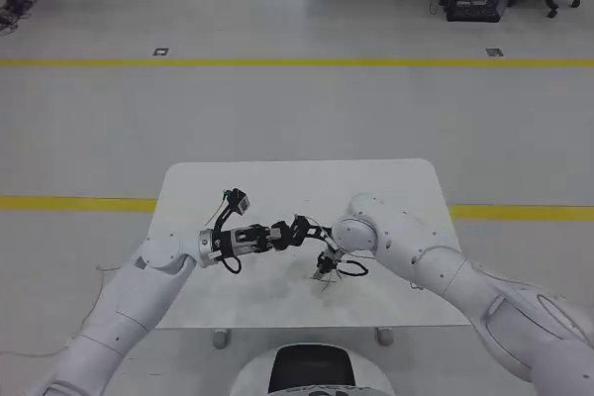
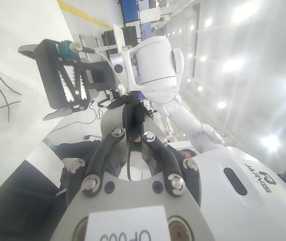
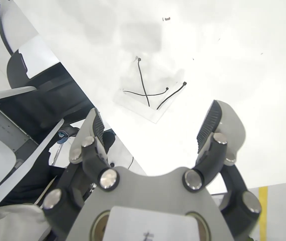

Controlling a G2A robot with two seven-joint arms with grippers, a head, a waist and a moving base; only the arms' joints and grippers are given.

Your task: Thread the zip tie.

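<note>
Left gripper (image 2: pixel 132 112): jaws closed, tips together above the surface (image 1: pixel 277 183). A thin black strand runs back between the fingers and is judged to be the held zip tie (image 2: pixel 129 159).
Right gripper (image 3: pixel 155 110): jaws wide open, gripping nothing, pointing down over the clear sheet (image 3: pixel 135 101).
Loose zip ties (image 3: pixel 143 81): 3 black ties lie on the clear sheet. 2 cross each other and 1 lies just beside them, near the sheet's corner.
Arm relation: in the top view both grippers are near each other over the middle of the surface.
Step in hand: judged early, since none of the 3 loose ties is looped through its head.
Risk 1: the fingers hide the held zip tie's head and tip, so its orientation cannot be confirmed. A reversed tail would not lock in the head.
Risk 2: the 2 crossed ties could lift together if the right jaws close at the crossing.
Risk 3: the sheet could slide, or come up with a tie, when pinched against the surface.
Risk 4: the grippers are close together, so a misjudged approach could knock the held zip tie loose.
</note>
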